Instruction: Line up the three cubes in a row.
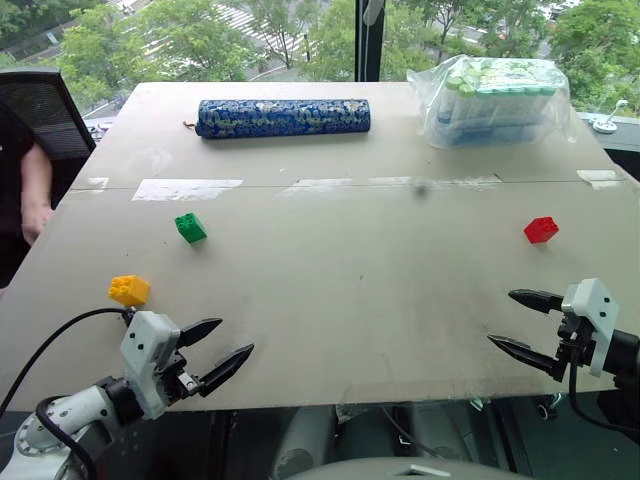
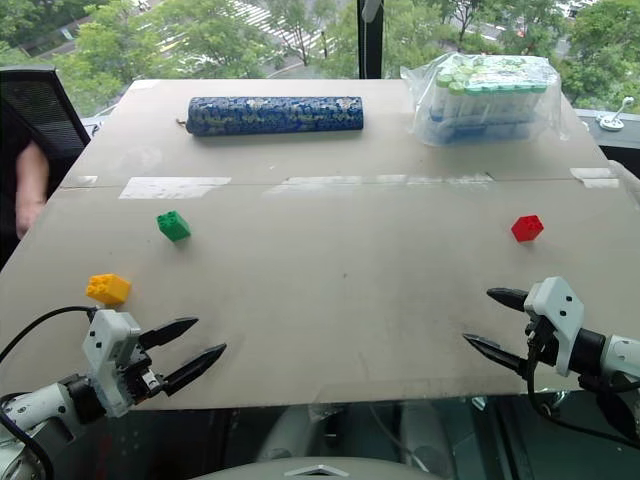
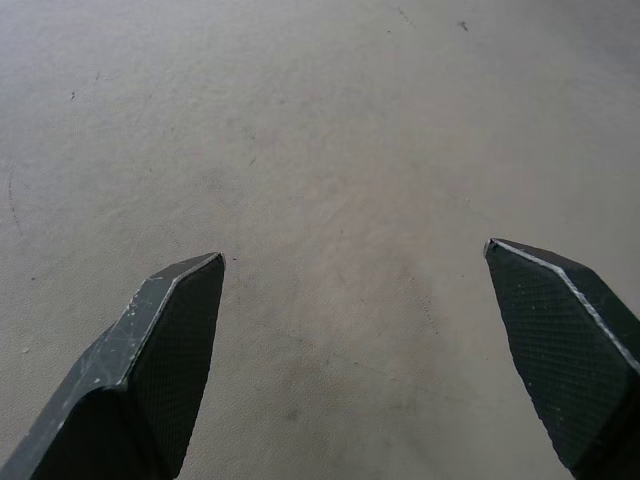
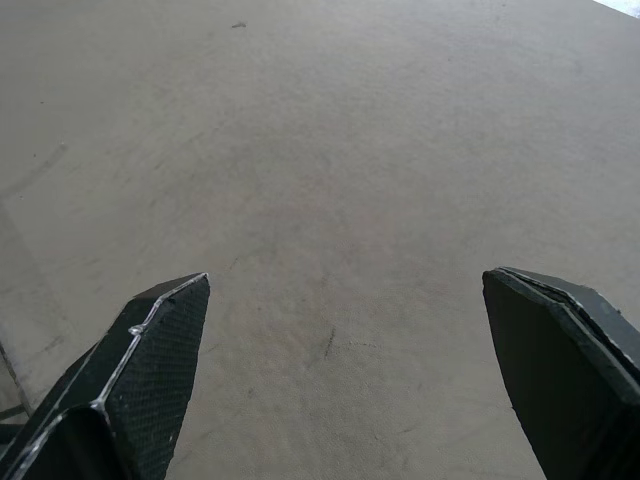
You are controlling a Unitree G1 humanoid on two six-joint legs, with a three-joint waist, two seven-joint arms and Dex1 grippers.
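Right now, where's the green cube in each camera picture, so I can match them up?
Left eye view: green cube, left of centre, mid-height.
Right eye view: green cube, left of centre, mid-height.
Left wrist view: not in it.
Right wrist view: not in it.
Shared landmark: the blue roll, beyond the cube.

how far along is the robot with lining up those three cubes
Nothing is lined up yet. The yellow cube, green cube and red cube lie scattered on the table. Both the left claw and right claw are open and empty. All placing remains.
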